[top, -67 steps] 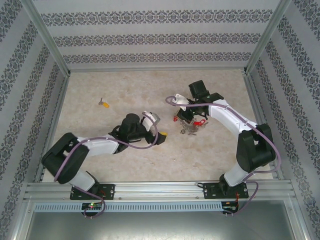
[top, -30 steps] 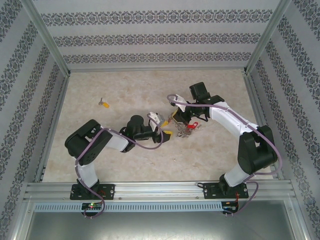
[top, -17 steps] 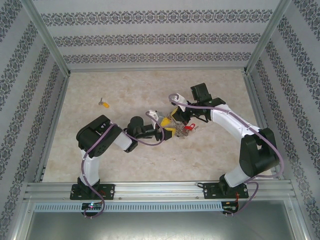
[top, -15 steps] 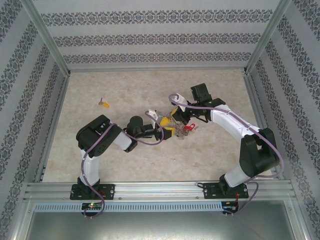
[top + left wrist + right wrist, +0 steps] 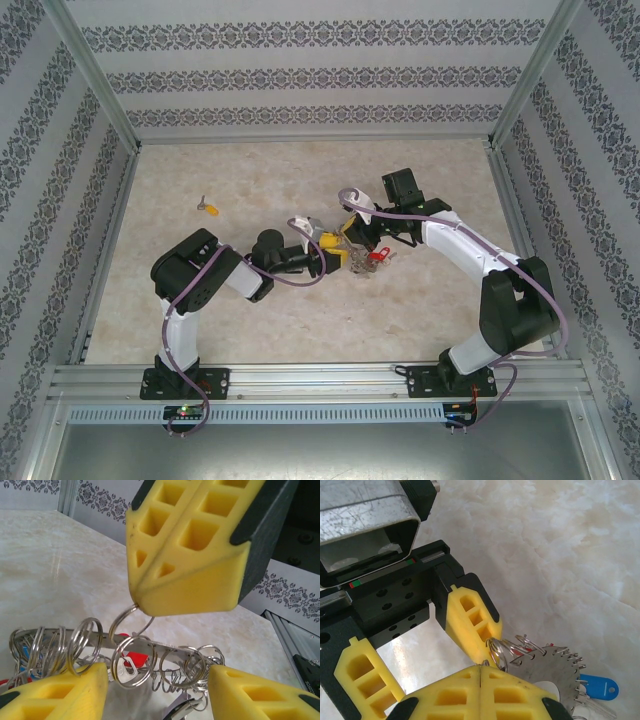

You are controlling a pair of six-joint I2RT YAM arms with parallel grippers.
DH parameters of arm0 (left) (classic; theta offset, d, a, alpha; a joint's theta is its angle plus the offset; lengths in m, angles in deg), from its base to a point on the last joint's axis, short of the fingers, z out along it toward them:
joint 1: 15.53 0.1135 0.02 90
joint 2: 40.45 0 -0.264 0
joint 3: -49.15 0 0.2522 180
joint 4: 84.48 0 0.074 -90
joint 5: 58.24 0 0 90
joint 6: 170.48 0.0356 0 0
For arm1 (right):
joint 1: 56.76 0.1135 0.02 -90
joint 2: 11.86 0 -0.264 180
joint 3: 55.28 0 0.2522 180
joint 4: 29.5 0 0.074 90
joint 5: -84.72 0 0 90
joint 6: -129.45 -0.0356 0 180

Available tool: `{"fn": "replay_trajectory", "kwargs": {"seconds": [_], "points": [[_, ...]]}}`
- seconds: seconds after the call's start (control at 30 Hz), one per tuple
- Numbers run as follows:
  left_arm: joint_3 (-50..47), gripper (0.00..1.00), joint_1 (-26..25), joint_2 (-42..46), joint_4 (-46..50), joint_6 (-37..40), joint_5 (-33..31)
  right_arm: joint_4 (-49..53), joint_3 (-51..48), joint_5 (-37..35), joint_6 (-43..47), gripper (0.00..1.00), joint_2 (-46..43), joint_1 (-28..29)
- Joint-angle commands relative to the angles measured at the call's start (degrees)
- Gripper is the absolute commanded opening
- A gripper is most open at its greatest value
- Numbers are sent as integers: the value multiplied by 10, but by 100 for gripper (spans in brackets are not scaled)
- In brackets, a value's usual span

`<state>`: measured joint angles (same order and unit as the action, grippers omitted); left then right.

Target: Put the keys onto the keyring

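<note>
Over the table, holding the keyring steady in the pinched right gripper while gently closing the half-wide left gripper on it.

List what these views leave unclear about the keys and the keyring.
- Top external: keyring too small, partly under left gripper and right gripper; details unreadable.
- Left wrist: keyring's ends hidden behind left gripper's fingers.
- Right wrist: right gripper covers keyring's near side.
- Top external: loose key, teeth too small.

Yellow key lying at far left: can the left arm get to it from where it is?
Probably yes. The yellow key lies on bare table, on the left arm's side; the left hand stands open at the keyring and must first back off.
</note>
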<state>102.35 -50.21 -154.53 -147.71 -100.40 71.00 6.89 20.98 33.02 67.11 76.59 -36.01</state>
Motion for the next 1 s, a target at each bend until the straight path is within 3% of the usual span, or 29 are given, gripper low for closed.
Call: {"fn": "replay_trajectory", "kwargs": {"seconds": [0.0,0.13,0.33,0.57,0.8,0.97], "points": [[22,55,8,-8,-25,-10,12,-14,1,24,-8,0,-9,-3],[38,53,13,-9,-9,-4,14,-15,-1,23,-9,0,-11,-4],[57,23,15,-15,18,1,52,-18,-2,18,-11,0,-12,-3],[40,11,16,-5,27,26,52,-24,-4,18,-14,0,-11,-7],[44,12,17,13,92,73,88,-31,-8,19,-22,0,-8,-18],[46,25,17,26,142,105,99,-44,-16,25,-29,0,-10,-22]]}}
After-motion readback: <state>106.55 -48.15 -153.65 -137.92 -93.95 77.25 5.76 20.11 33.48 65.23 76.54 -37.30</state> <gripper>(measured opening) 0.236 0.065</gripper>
